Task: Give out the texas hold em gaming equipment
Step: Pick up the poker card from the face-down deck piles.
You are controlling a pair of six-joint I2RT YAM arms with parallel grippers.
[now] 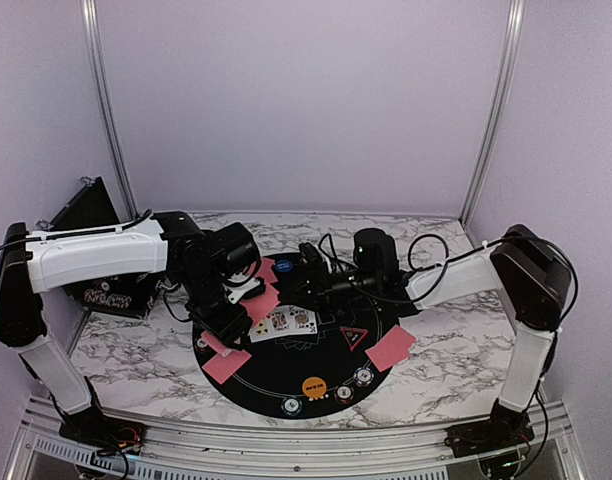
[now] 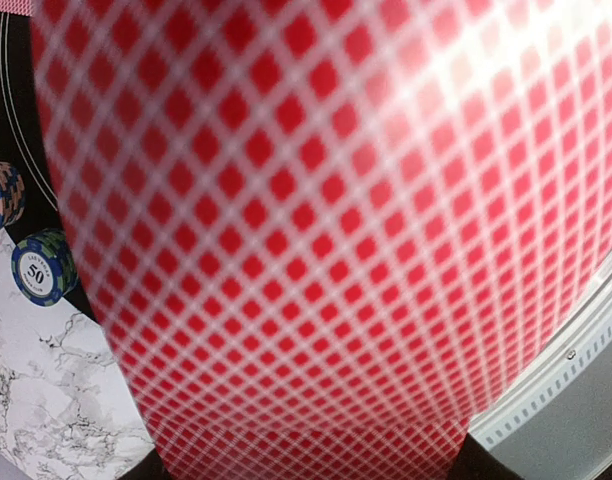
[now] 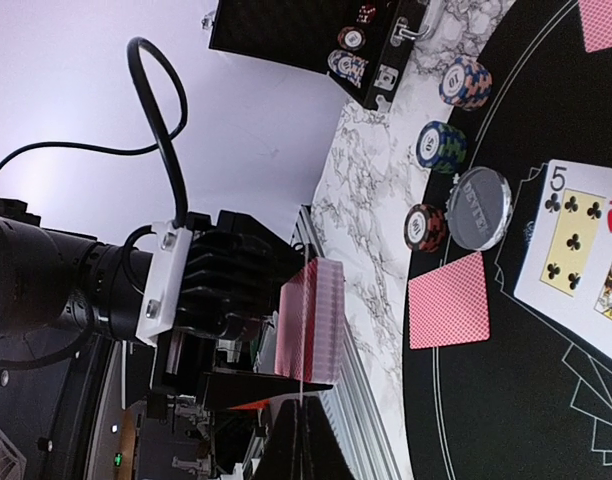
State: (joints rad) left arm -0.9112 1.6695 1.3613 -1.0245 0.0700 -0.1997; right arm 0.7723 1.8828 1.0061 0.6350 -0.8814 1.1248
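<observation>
Mat (image 1: 286, 372) holds cards (image 1: 284, 321), chips (image 1: 363, 376), button (image 1: 313, 386); left tool (image 1: 248, 290) grips deck (image 2: 306, 240), right tool (image 1: 309, 268) closed, dealing looks unfinished.

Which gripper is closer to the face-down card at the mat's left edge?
Left. The left gripper, holding the deck, hangs just behind the face-down card; the right gripper is farther away, beyond the face-up cards.

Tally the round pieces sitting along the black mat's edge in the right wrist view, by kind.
Striped chip stacks: 3
Grey button disc: 1
Total: 4
</observation>
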